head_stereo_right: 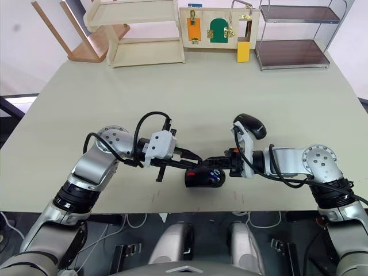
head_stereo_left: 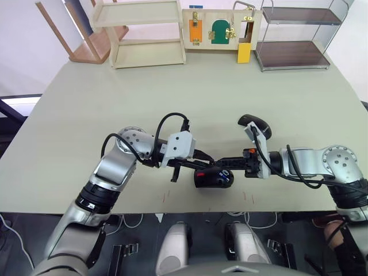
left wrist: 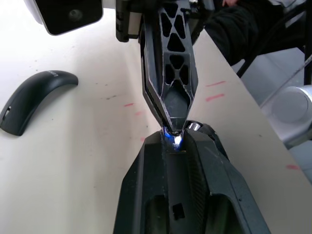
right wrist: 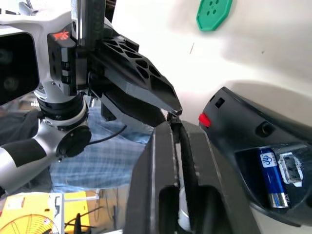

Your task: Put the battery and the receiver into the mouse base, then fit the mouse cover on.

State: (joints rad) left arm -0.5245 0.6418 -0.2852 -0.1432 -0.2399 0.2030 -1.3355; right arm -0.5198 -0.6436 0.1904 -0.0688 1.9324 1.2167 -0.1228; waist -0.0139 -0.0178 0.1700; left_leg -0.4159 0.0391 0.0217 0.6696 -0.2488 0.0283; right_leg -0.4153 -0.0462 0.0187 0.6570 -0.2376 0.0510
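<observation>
base (head_stereo_left: pixel 213 178) on table (head_stereo_left: pixel 86 109) near front edge, battery (right wrist: pixel 271 177) seated inside | cover (head_stereo_left: pixel 255 125) just behind-right of base | left pincer (head_stereo_left: pixel 202 161) and right pincer (head_stereo_left: pixel 220 164) meet tip-to-tip above base, both closed; something tiny may be pinched, cannot tell | cover likely light, stiff, slick: grip by side edges

We judge this a robotics test lab. A pale surface (head_stereo_left: pixel 86 115) carries practice fixtures at its far edge: a latch-and-lock board (head_stereo_left: pixel 221 27), bare wooden shelving (head_stereo_left: pixel 144 31) and a clear-sided rack (head_stereo_left: pixel 296 34). Red marks (head_stereo_left: pixel 248 197) are drawn along its near edge.
</observation>
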